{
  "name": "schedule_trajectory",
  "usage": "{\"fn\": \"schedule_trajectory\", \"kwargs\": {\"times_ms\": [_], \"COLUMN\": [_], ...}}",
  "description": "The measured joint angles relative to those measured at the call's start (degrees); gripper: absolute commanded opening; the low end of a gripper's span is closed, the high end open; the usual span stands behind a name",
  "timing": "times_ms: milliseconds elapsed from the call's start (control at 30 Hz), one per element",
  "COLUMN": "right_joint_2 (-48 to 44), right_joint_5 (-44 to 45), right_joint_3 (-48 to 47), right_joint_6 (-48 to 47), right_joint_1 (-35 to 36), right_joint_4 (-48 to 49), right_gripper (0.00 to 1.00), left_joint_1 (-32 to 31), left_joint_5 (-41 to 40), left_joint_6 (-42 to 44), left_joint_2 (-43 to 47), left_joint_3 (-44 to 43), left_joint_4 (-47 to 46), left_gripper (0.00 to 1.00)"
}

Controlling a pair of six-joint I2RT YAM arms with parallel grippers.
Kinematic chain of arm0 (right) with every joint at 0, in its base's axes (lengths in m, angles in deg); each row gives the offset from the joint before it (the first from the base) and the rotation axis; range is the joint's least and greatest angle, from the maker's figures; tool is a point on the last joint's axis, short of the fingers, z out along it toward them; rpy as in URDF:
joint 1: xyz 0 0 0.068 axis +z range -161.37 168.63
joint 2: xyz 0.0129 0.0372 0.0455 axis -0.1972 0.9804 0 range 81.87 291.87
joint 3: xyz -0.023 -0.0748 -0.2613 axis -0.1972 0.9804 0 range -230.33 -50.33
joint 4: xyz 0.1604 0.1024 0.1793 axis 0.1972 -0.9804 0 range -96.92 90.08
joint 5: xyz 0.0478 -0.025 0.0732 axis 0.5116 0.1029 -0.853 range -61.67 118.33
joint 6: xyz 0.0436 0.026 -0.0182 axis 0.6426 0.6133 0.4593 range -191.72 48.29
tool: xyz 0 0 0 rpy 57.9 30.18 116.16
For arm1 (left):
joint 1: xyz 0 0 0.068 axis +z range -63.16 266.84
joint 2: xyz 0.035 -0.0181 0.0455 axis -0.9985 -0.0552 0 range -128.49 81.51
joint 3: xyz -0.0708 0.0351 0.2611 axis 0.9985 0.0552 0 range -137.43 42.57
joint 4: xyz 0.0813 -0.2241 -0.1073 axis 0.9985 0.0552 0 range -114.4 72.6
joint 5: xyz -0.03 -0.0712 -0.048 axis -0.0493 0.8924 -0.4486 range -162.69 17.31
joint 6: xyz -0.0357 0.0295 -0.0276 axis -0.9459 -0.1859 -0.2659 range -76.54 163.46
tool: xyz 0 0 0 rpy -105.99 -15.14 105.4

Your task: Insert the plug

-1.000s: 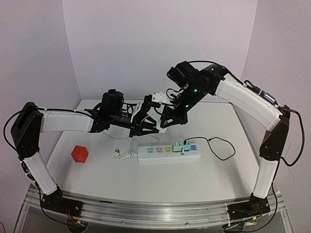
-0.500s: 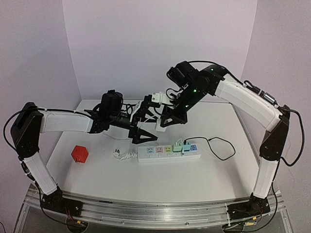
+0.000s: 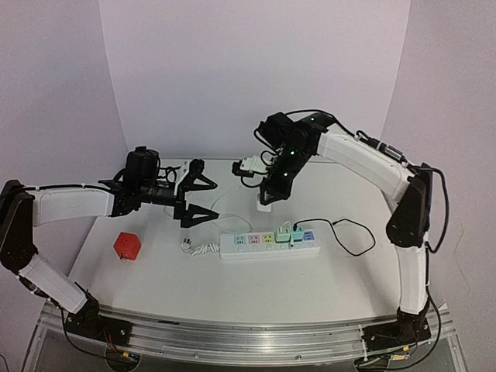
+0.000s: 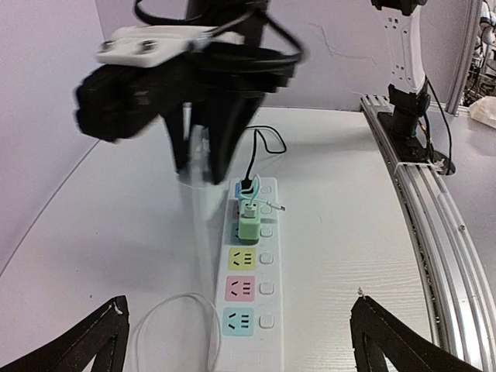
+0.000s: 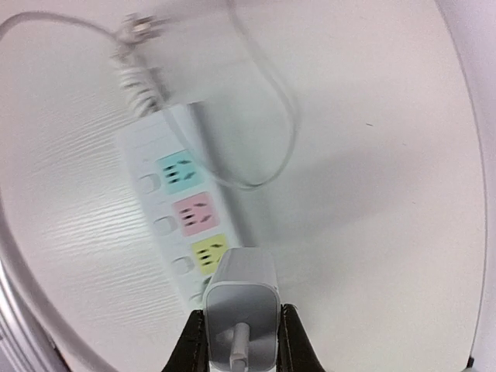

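Observation:
My right gripper (image 3: pixel 265 200) is shut on a white plug (image 3: pixel 265 204) and holds it in the air just behind the white power strip (image 3: pixel 263 245). In the right wrist view the white plug (image 5: pixel 242 298) sits between both fingers (image 5: pixel 192 345), over the strip (image 5: pixel 167 205) near its yellow socket. A green plug (image 4: pixel 249 225) and a black plug (image 4: pixel 248 186) are seated in the strip (image 4: pixel 267 333). My left gripper (image 3: pixel 203 196) is open and holds nothing, off to the left of the strip. Its fingertips (image 4: pixel 105 337) frame the left wrist view.
A red cube (image 3: pixel 126 246) sits on the table at the left. The strip's own coiled cord (image 3: pixel 200 249) lies at its left end. A black cable (image 3: pixel 349 232) loops off its right end. A thin white cable (image 5: pixel 283 132) trails from the held plug.
My left gripper opened, let go of the white plug and drew back to the left. My right gripper kept the plug and lowered it slightly toward the strip.

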Motion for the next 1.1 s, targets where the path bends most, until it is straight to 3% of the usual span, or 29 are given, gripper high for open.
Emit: {"fn": "schedule_trajectory", "kwargs": {"times_ms": [200, 367, 500, 867, 1100], "right_joint_2": [10.77, 10.94, 10.92, 10.06, 10.06], "right_joint_5": [2.81, 5.21, 2.97, -13.32, -14.66], "right_joint_3": [-15.56, -15.60, -14.60, -9.51, -7.89], "right_joint_6": [19.73, 34.51, 39.30, 21.69, 12.33], "right_joint_1": [-11.26, -19.72, -19.43, -2.50, -2.19], "right_joint_4": [-0.06, -1.57, -2.87, -3.45, -4.10], "right_gripper": [0.00, 0.00, 0.00, 0.00, 0.00], "left_joint_1": [2.40, 2.47, 2.35, -1.30, -2.60], "left_joint_5": [-1.99, -3.49, -3.16, -4.96, -5.17], "left_joint_6": [0.01, -0.40, 1.94, 10.08, 10.01], "left_joint_2": [2.41, 2.40, 1.40, -6.89, -8.85], "left_joint_3": [2.40, 2.51, 2.50, 2.52, 2.52], "left_joint_4": [1.68, 4.15, 6.85, 15.52, 14.27], "left_gripper": [0.94, 0.89, 0.93, 0.95, 0.93]}}
